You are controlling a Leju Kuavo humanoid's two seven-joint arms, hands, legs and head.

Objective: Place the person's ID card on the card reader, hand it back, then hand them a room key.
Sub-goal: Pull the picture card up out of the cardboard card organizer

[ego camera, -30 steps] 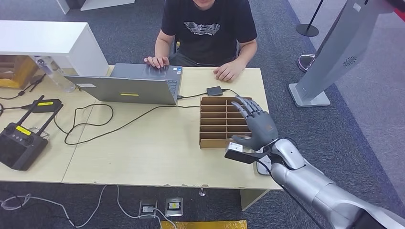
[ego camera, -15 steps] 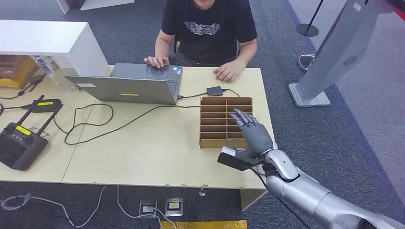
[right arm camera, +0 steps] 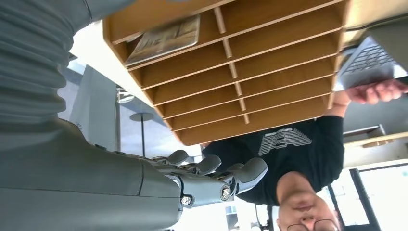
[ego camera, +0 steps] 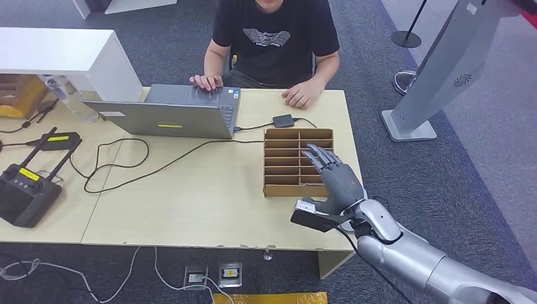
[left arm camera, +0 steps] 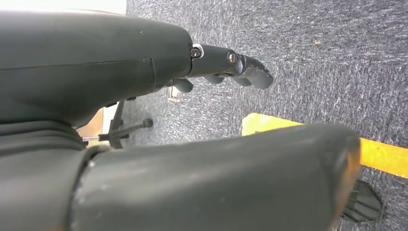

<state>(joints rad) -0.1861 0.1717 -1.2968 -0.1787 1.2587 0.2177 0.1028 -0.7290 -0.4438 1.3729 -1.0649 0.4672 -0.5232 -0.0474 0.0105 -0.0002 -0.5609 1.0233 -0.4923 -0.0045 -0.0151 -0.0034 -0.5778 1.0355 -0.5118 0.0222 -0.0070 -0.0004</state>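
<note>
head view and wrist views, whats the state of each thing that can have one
right hand: fingers spread, holding nothing, above the slotted tray
left hand: hanging over the carpet, holding nothing
wooden slotted tray: flat on the table, a card lying in one end slot
laptop: lid open, the person's hand on it

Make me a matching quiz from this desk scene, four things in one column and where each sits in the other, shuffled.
Things:
1. laptop
2. card rack
3. remote controller
4. right robot hand

Places:
A. far left edge of the desk
B. above the rack's near right corner
C. in front of the person, lid open
D. right part of the desk, near the small black box

Pairs: 1-C, 2-D, 3-A, 4-B
</note>
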